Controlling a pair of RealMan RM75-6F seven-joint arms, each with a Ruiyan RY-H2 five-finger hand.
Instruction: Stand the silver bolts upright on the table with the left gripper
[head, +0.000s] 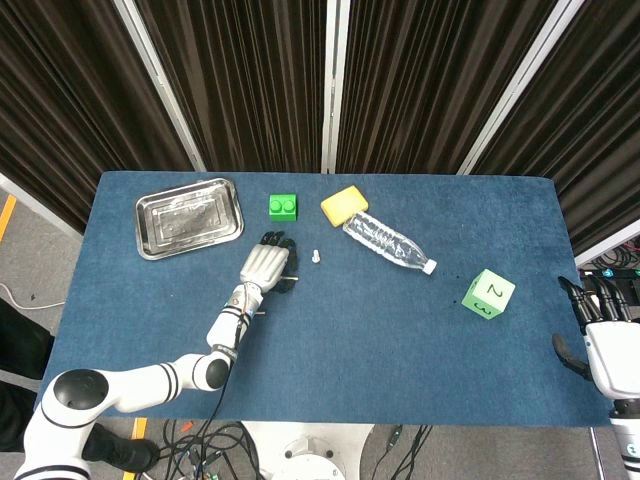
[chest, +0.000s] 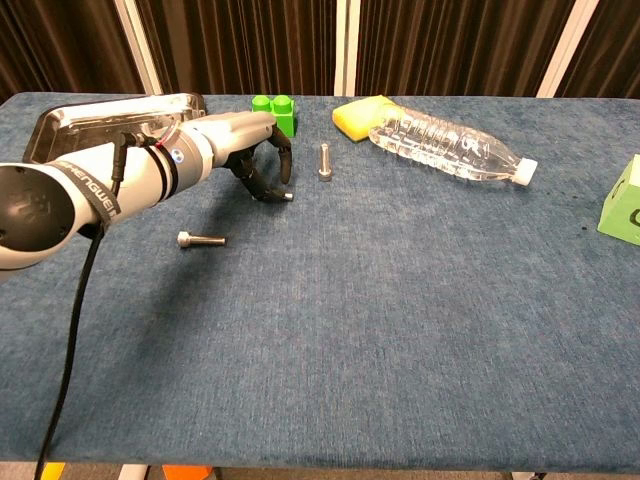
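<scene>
My left hand (chest: 245, 152) is down on the table over the middle silver bolt (chest: 284, 195). Its fingers curl around that bolt, which still lies flat with only its end showing. In the head view the left hand (head: 267, 266) covers most of this bolt. A second silver bolt (chest: 324, 160) stands upright just right of the hand, also seen as the upright bolt (head: 316, 256). A third bolt (chest: 201, 239) lies flat nearer the front, left of the hand. My right hand (head: 600, 335) hangs off the table's right edge, fingers apart and holding nothing.
A steel tray (head: 188, 218) sits at the back left. A green block (chest: 277, 108) is just behind the left hand. A yellow sponge (chest: 362, 113) and a lying plastic bottle (chest: 450, 145) are at the back centre. A green die (head: 488, 294) is at the right.
</scene>
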